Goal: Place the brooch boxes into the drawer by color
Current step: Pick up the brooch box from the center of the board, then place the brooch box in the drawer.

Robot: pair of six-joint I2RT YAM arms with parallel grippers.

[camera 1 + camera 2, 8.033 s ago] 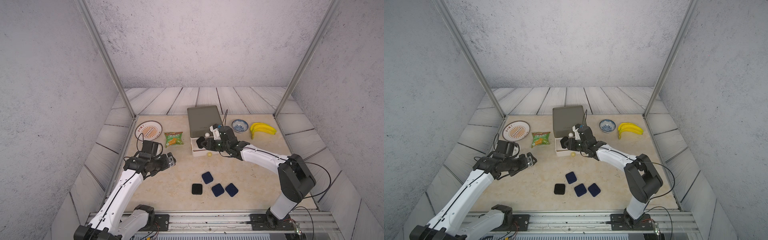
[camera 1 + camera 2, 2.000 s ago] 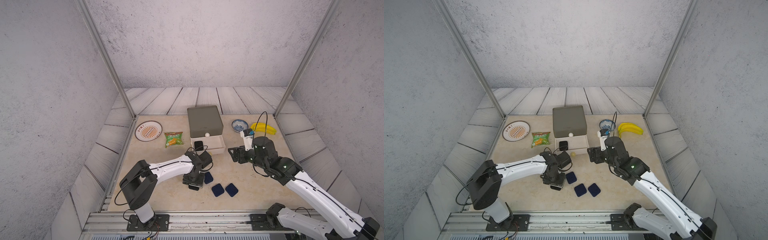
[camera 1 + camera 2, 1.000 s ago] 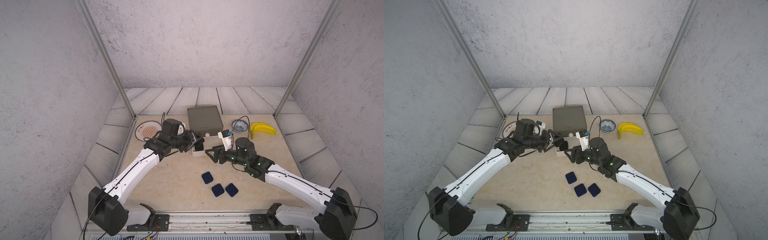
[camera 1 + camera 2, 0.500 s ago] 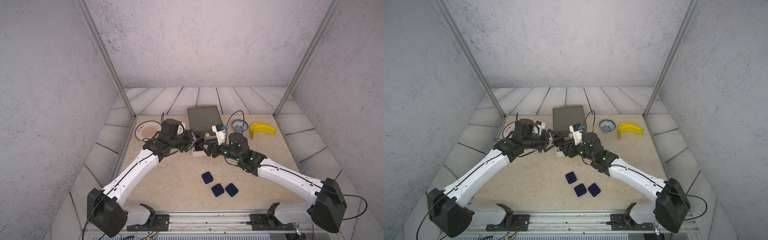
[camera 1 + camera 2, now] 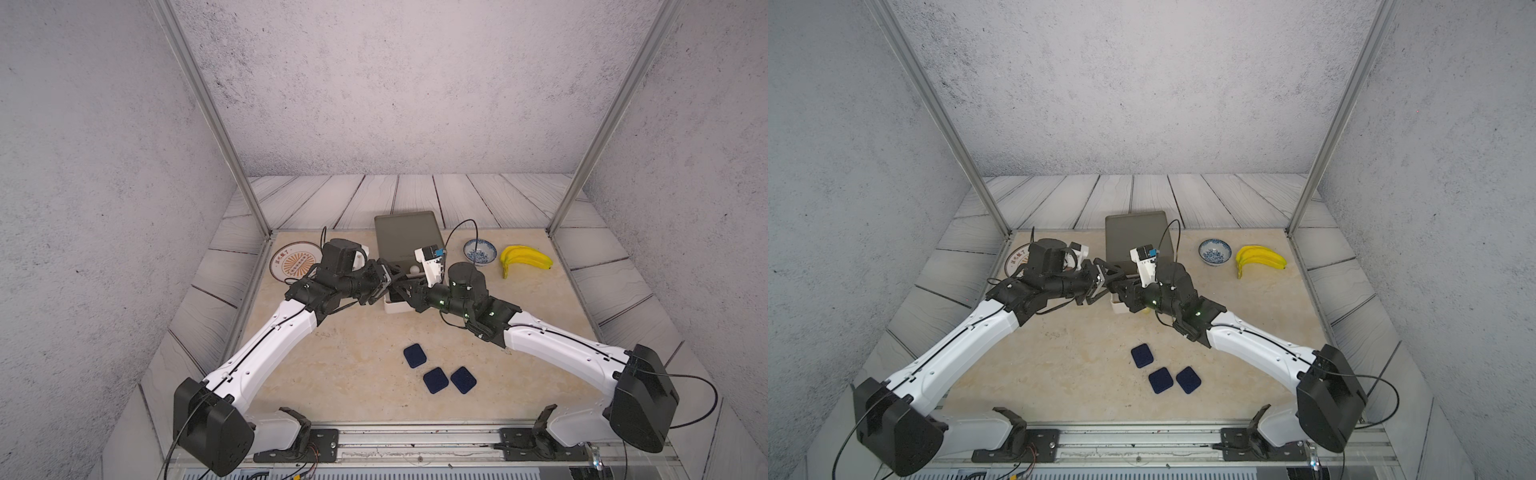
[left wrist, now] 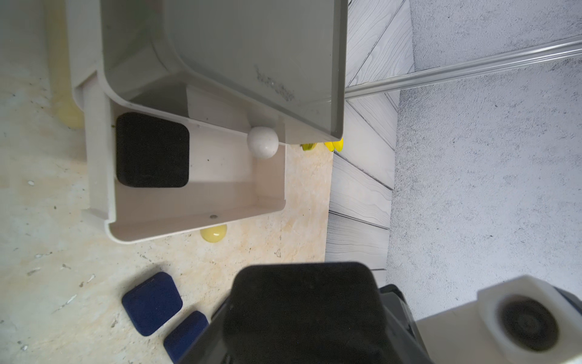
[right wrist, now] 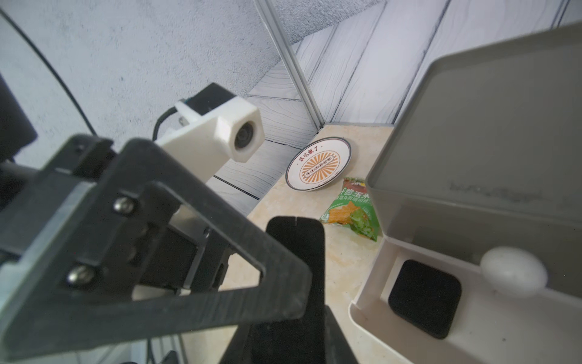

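While tight on a black box (image 6: 302, 312), left tool (image 5: 384, 280) — right tool (image 5: 403, 289) unclear; plate (image 7: 318, 164) "该吃饭了"

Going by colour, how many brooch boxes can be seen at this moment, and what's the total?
Navy boxes: 3
Black boxes: 2, one in the open white drawer, one in the left gripper
Red boxes: 0 in view
Total: 5

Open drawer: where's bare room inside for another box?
Bare drawer floor runs from the black box to the opposite side wall, plus a strip along the front wall. Crowded: the box's side, and outside, where left tool and right tool sit close.
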